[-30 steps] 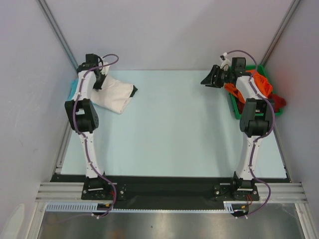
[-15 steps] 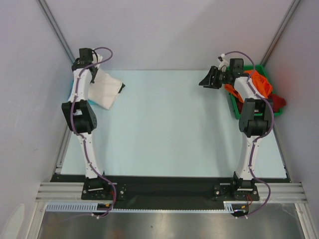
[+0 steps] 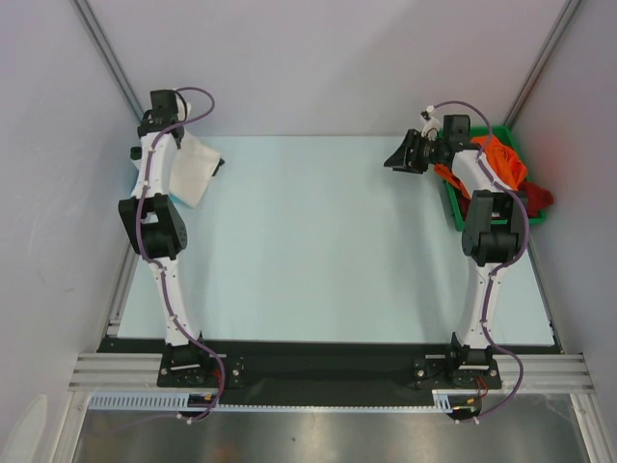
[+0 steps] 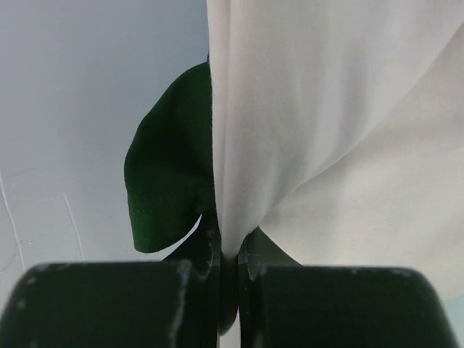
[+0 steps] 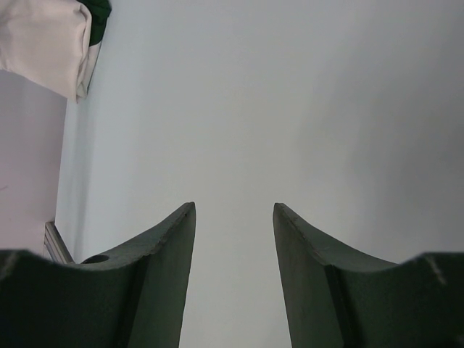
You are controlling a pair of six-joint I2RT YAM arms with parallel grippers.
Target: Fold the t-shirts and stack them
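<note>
- Well, the job looks barely under way: only the cream shirt (image 3: 198,172) and a blue one under it are out, over at the far left corner of the table (image 3: 328,251).
- By the far right edge, the orange shirt (image 3: 501,159) and dark red shirt (image 3: 540,198) lie crumpled in the bin (image 3: 451,207), so I judge both have yet to be folded.
- I can't see a stack anywhere, so by my reckoning most of the work is left.
- The left claw (image 4: 228,250) is pinched tight on a fold of the cream shirt, with cloth squeezed between its jaws.
- From that pinch the shirt falls away as a doubled-up bundle. Its long axis runs roughly from the back wall toward the near edge, leaning a little to the right.
- One dark green sleeve (image 4: 170,188) pokes out beside the pinched fold; from above a dark tip shows at the bundle's right corner.
- Whether the lower end rests on the table or hangs free, I can't tell.
- The right claw (image 5: 233,212) hovers over bare table just left of the bin, its jaws apart and holding nothing, pointing toward the shirt across the way.
</note>
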